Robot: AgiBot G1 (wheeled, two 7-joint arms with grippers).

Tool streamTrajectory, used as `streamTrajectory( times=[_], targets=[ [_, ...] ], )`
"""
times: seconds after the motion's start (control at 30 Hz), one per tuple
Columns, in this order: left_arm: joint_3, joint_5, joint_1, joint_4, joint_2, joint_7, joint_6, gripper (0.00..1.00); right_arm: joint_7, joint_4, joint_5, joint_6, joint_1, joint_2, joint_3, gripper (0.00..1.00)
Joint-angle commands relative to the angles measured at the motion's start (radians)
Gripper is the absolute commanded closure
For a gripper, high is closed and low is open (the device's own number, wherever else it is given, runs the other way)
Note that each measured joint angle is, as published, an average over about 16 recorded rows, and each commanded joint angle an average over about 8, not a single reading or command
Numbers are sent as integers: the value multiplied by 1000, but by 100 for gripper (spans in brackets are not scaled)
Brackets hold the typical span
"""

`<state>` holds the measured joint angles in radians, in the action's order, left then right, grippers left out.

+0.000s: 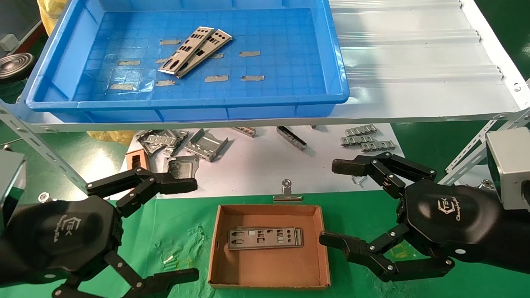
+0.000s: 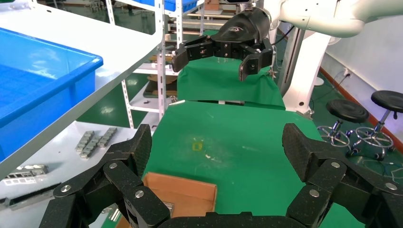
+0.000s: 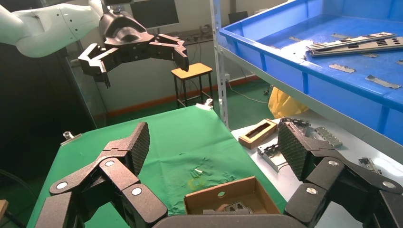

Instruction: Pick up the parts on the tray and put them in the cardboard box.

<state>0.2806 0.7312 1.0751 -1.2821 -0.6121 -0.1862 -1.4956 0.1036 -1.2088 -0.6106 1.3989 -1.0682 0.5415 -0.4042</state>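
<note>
Two silver-grey parts (image 1: 194,51) lie side by side, angled, on the floor of the blue tray (image 1: 331,62) on the upper shelf; the right wrist view shows those parts (image 3: 354,43) in the tray (image 3: 266,52) too. The cardboard box (image 1: 269,275) sits on the green cloth, holding a stack of plates (image 1: 265,238). My left gripper (image 1: 182,225) hovers open to the left of the box, empty. My right gripper (image 1: 337,203) hovers open just right of the box, empty. The box (image 2: 190,192) shows below the left fingers, and the box (image 3: 237,199) below the right fingers.
Bent grey brackets (image 1: 182,142) and clips (image 1: 364,138) lie on the white sheet behind the box, with a small brown frame block (image 1: 136,159) at its left. A binder clip (image 1: 286,192) sits at the box's far edge. Beige tape scraps (image 1: 250,54) dot the tray floor.
</note>
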Motion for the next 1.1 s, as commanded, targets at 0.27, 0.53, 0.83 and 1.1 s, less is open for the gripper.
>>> streamTrajectory(
  times=[0.27,0.53,0.83,1.1],
  targets=[
    [0,0,0,0,0,0,0,0,0,0,0,0,0,0,0,0],
    [0,0,0,0,0,0,0,0,0,0,0,0,0,0,0,0],
    [0,0,0,0,0,0,0,0,0,0,0,0,0,0,0,0],
    [0,0,0,0,0,0,0,0,0,0,0,0,0,0,0,0]
  ],
)
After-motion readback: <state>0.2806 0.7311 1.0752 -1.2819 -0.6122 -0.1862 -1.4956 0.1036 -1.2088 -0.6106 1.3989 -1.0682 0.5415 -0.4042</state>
